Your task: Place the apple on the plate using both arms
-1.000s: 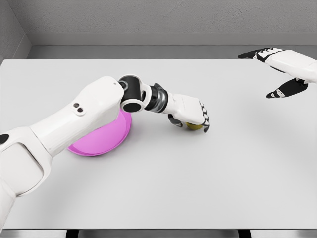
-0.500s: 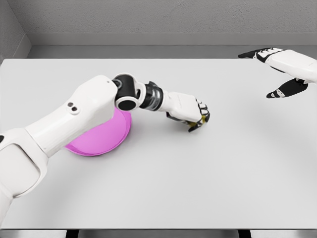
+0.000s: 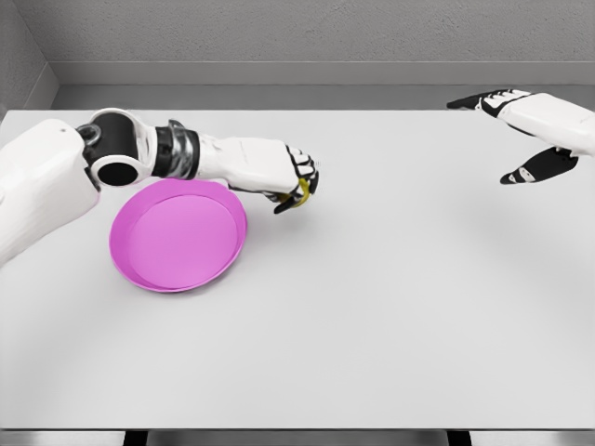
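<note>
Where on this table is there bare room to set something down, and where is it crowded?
Free: the table along the near edge and between the left hand and the open right hand. The pink plate is bare. Crowded: the plate's far rim, where the left hand grips the apple.

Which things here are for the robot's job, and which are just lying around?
For the job:
apple, held in the left hand
plate
right hand, open, off to the side

Just there:
table, nothing else on it

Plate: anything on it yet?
Empty. The plate shows bare pink; the apple sits in the left hand, beside its right rim.
</note>
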`<state>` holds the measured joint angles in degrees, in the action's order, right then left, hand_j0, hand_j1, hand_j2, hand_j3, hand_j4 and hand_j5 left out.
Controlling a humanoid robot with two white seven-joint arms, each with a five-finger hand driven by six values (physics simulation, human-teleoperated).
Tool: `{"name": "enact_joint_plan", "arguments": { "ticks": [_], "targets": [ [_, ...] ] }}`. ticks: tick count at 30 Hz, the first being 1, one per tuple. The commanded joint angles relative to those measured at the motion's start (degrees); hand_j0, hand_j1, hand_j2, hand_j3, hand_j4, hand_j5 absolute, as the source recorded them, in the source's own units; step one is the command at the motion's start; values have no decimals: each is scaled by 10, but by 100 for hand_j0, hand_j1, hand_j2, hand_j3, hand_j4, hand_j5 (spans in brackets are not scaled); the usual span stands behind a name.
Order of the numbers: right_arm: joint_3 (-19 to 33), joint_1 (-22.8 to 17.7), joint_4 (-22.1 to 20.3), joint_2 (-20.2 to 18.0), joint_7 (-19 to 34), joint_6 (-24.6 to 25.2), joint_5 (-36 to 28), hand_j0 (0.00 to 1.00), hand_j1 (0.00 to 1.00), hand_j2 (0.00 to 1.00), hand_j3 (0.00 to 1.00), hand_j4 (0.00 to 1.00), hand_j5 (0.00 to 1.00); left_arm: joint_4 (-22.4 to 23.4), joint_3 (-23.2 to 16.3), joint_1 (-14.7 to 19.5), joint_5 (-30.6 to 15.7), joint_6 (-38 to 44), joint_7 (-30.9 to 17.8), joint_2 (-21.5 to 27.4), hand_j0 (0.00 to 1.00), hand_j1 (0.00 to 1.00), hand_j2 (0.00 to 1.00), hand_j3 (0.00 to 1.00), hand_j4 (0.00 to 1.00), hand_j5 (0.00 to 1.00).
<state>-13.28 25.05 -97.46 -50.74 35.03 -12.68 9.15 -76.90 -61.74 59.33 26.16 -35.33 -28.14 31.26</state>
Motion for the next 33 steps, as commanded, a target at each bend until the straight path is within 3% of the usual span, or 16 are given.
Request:
{"name": "enact_joint_plan", "arguments": {
  "ticks": [1,3,10,12,13,14,15,20,22,25,29,33],
  "targets": [
    [0,1,0,-1,0,1,-2,100,100,100,100,100,100,-26,7,-1,-1,3,5,50,18,18,18,18,18,18],
    [0,0,0,-1,0,1,-2,100,100,100,100,100,100,-39,32,-26,-1,3,2,64,18,18,18,18,18,18],
    [0,0,-1,-1,0,0,-2,100,100,100,100,100,100,-52,67,-56,-1,3,2,131,19,19,19,19,19,19],
    [0,0,-1,-1,0,0,-2,100,100,100,100,100,100,-51,72,-60,0,3,1,133,24,24,24,24,24,24],
    [0,0,-1,-1,0,1,-2,100,100,100,100,100,100,-52,72,-60,0,3,1,134,41,41,41,41,41,41],
    [0,0,-1,-1,0,0,-2,100,100,100,100,100,100,-52,72,-61,-1,3,2,134,88,88,88,88,88,88],
    [0,0,-1,-1,0,1,-2,100,100,100,100,100,100,-52,72,-66,-1,3,3,135,100,100,100,100,100,100],
    [0,0,-1,-1,0,0,-2,100,100,100,100,100,100,-50,79,-70,-5,3,3,136,100,100,100,100,100,100],
    [0,0,-1,-1,0,0,-2,100,100,100,100,100,100,-46,120,-108,-72,3,1,157,100,100,100,100,100,100],
    [0,0,-1,-1,0,0,-2,100,100,100,100,100,100,-44,137,-132,-124,3,-7,187,100,100,100,100,100,100],
    [0,0,-5,-1,0,0,-3,100,100,100,100,100,100,-44,202,-158,-132,3,-8,220,100,100,100,100,100,100],
    [0,0,-5,-1,0,0,-3,100,100,100,100,100,100,-40,224,-169,-132,3,-20,239,100,100,100,100,100,100]
  ]
}}
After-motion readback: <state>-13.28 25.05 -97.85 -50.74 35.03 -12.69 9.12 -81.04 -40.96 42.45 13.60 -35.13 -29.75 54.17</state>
